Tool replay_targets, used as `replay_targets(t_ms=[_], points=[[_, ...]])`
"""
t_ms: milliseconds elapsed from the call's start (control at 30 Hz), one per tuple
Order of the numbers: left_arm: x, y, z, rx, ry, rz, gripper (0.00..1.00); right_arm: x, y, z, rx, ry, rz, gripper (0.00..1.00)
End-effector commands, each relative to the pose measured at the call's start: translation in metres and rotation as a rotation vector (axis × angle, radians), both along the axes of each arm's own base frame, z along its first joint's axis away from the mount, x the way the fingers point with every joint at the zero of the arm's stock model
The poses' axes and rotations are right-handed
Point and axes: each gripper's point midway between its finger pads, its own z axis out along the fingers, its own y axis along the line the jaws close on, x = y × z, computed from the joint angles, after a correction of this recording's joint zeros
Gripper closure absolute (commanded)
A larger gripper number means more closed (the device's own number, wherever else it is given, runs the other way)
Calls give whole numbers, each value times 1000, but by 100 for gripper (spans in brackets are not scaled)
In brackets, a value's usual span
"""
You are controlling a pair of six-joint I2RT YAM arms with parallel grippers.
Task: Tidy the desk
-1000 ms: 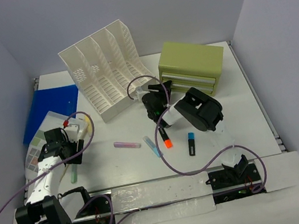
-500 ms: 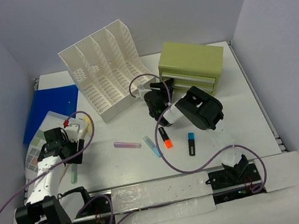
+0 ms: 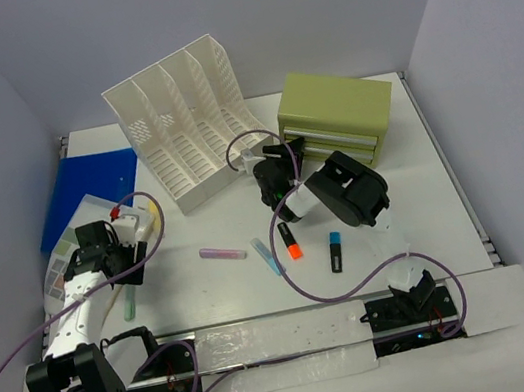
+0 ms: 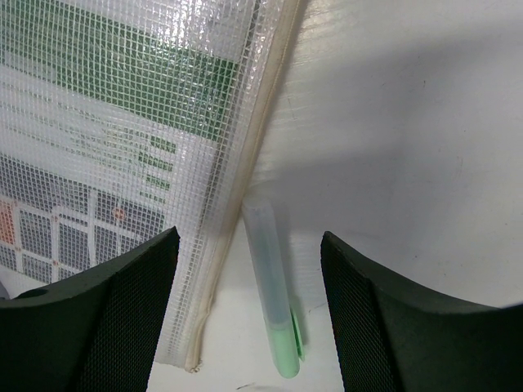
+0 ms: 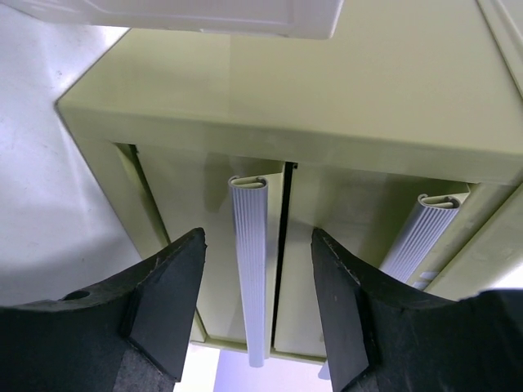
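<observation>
The white desk (image 3: 403, 191) carries loose pens. My left gripper (image 3: 121, 270) is open and points down over a pale green pen (image 3: 128, 301). In the left wrist view the pen (image 4: 274, 294) lies between the open fingers of the left gripper (image 4: 249, 327), beside a mesh pouch (image 4: 122, 147). My right gripper (image 3: 276, 161) is open at the front of the olive-green drawer box (image 3: 337, 117). In the right wrist view a ribbed grey drawer handle (image 5: 251, 269) stands between the open jaws of the right gripper (image 5: 257, 310), untouched.
A white slotted file rack (image 3: 189, 117) stands at the back. A blue folder (image 3: 87, 191) lies at far left under the pouch (image 3: 74, 254). Pink (image 3: 223, 253), light blue (image 3: 266, 254), orange (image 3: 291, 241) and dark blue (image 3: 335, 251) markers lie mid-desk. A second handle (image 5: 417, 237) is beside the first.
My right gripper has edged a little closer to the drawer box front. The left arm has shifted only slightly; the pens have not moved.
</observation>
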Motion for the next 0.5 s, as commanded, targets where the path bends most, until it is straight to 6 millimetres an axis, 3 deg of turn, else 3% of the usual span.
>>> replay_targets(t_ms=[0, 467], points=[[9, -2, 12, -13, -37, -12, 23, 12, -3, 16, 47, -76, -8, 40], [8, -1, 13, -7, -38, -12, 23, 14, -8, 12, 44, -74, -8, 50]])
